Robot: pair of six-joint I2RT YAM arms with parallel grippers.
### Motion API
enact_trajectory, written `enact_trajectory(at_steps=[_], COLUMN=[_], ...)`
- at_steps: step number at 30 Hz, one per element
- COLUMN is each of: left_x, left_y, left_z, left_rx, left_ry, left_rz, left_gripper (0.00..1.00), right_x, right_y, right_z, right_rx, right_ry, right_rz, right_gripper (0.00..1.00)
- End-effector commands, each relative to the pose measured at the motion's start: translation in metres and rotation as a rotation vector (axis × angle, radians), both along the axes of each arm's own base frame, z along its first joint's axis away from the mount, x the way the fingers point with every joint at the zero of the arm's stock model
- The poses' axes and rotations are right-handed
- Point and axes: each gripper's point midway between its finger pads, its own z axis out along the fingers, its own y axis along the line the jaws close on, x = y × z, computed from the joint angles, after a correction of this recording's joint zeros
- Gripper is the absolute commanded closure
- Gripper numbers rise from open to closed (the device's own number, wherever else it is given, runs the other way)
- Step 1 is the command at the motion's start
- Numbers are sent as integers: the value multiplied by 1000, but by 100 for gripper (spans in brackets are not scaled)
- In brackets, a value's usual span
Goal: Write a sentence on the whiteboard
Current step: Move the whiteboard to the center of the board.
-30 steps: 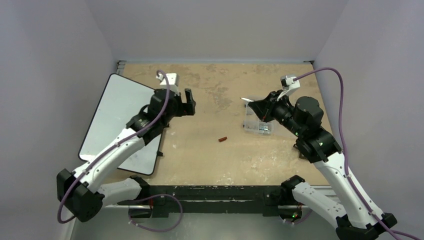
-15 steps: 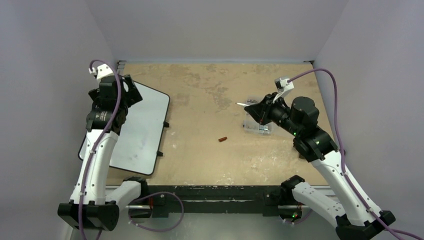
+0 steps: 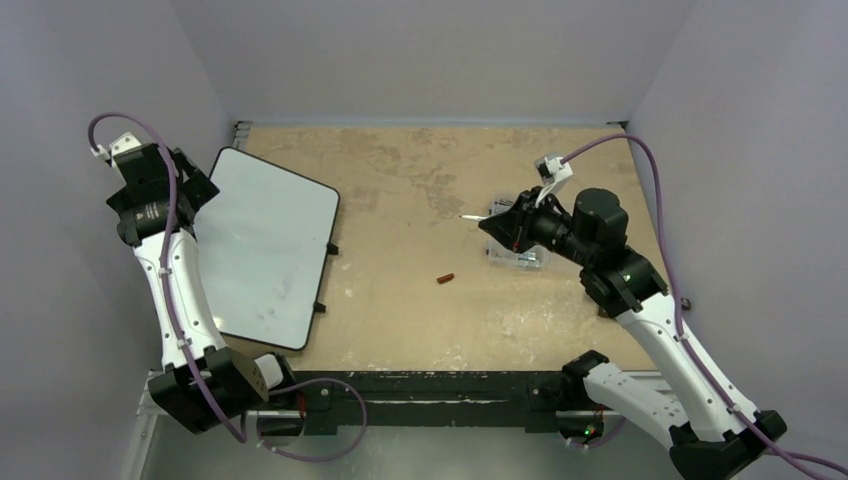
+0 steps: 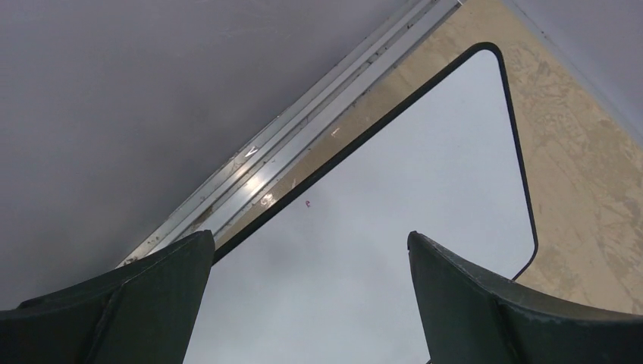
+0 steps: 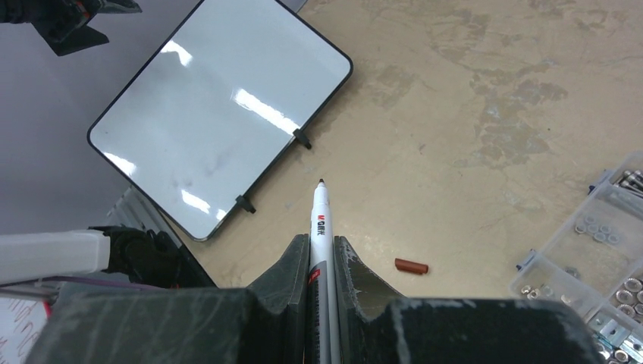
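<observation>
Though unreadable, red logo (image 5: 320,221) on marker (image 5: 318,246)

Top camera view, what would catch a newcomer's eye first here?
The big whiteboard lies at the left of the table, blank apart from faint smudges. Over the right half, the right gripper is shut on an uncapped marker whose tip points toward the board. A small reddish cap lies alone on the table between them, and the left gripper hangs open by the board's far left edge.
</observation>
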Motion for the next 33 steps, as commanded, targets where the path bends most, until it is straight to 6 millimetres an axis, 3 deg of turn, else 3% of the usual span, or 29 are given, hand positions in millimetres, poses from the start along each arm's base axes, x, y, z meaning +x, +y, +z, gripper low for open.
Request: enact_trajectory(at_steps=[1, 11, 18, 26, 33], left_x=[6, 10, 13, 13, 14], left_y=[5, 17, 30, 25, 8], left_z=[-4, -48, -59, -76, -87], left_rx=[-72, -167, -204, -289, -363], left_ry=[-27, 14, 17, 36, 7], left_rz=[-63, -15, 28, 28, -8], left_gripper=[0, 2, 3, 4, 6], right_x=[-2, -3, -5, -3, -1], right_y=[5, 7, 8, 8, 5], right_z=[9, 9, 8, 8, 9], right_rx=[20, 31, 27, 19, 3], right_ry=[-24, 0, 2, 8, 0], right_rz=[34, 42, 56, 52, 38], right_gripper=[100, 100, 100, 100, 100])
